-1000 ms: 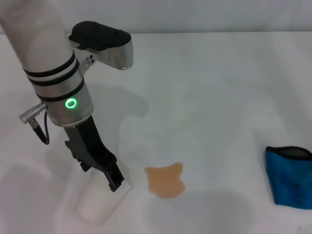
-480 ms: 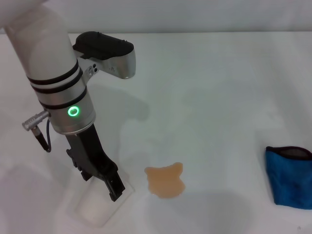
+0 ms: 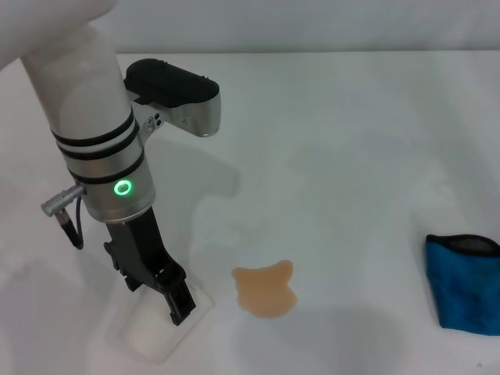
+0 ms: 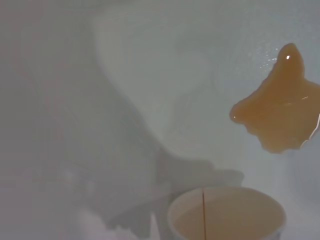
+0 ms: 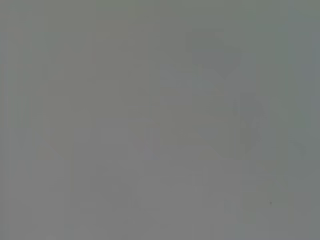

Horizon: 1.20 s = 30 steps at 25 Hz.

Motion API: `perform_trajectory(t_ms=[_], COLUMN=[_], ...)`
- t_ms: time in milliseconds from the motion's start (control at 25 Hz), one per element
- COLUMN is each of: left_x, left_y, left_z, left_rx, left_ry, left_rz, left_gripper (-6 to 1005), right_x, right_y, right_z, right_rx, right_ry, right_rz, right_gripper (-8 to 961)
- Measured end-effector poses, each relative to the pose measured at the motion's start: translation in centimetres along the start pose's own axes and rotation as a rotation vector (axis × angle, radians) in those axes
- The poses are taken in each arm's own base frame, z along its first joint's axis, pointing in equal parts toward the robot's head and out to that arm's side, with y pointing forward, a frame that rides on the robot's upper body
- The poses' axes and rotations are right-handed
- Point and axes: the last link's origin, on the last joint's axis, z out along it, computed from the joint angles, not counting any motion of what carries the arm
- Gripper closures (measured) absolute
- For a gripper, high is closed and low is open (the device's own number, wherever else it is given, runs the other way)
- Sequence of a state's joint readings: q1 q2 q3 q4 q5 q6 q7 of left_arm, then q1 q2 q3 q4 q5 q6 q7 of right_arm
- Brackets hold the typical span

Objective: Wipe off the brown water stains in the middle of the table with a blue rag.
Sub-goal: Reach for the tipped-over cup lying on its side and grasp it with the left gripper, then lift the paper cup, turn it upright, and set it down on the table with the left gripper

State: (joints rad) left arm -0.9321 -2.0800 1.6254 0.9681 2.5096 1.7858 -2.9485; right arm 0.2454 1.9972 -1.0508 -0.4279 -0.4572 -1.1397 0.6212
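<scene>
The left arm reaches in from the upper left of the head view, its white forearm ringed by two black bands above a silver wrist with a lit green ring. Below the wrist the black left gripper [image 3: 178, 306] points down and slightly rightward, its fingers [image 3: 180, 301] wide open near the counter [image 3: 351, 156]. The right arm is out of sight.

This looks like a robot test bench in a lab rather than a home: a plain white desk [image 3: 351, 141] fills the head view, bare but for a staged brown puddle [image 3: 266, 290], a paper cup [image 3: 152, 332] and a folded blue rag [image 3: 465, 285].
</scene>
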Motion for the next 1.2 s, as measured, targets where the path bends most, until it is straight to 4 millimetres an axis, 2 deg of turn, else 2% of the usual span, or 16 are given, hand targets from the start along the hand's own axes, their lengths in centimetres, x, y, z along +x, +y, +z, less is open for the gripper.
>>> perform_trajectory(t_ms=[1200], left_x=[0.6], left_y=[-1.0], left_z=[1.6], left_rx=[0.016], left_ry=[0.047], left_rz=[-0.047], left_gripper=[123], right_x=[0.0], right_y=[-0.1], right_z=[-0.1], right_rx=[0.005], right_ry=[-0.001], right_rz=[0.001], right_gripper=[87])
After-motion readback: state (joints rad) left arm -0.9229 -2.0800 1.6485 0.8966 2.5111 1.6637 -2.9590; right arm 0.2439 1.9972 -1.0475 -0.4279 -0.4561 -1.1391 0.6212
